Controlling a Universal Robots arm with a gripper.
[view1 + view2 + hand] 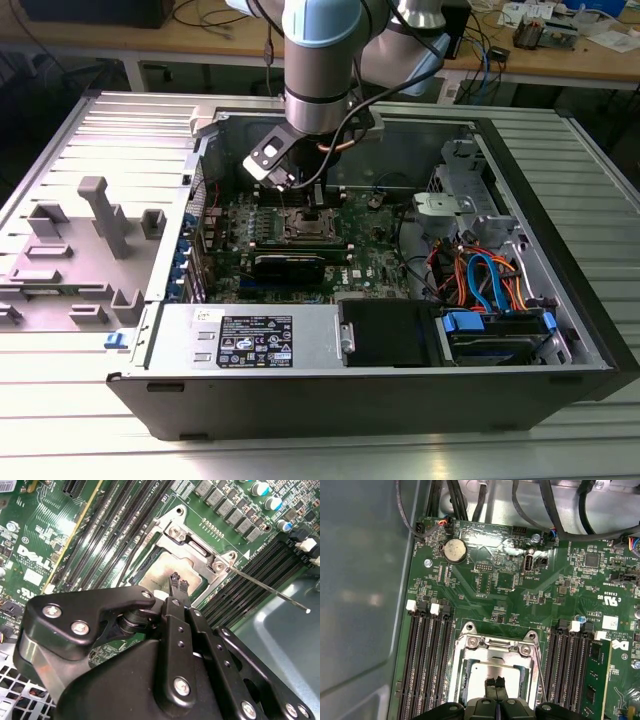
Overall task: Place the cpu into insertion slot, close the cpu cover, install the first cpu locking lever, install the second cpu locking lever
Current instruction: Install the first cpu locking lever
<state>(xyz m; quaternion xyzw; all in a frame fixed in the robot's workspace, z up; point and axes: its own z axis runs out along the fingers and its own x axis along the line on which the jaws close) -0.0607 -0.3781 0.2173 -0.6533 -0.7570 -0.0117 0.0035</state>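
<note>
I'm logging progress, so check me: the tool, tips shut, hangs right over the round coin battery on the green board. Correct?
Not the battery. The first wrist view shows the tool, tips shut, right over the grey chip. The coin battery lies elsewhere on the green board, apart from the tool.

Your gripper is hanging just over the cpu, which is lying in the insertion slot at the middle of the circuit board. Memory slots are flanking that slot on both sides. The board is sitting inside the computer case, and cables are lying toward the exterior view's right.
</note>
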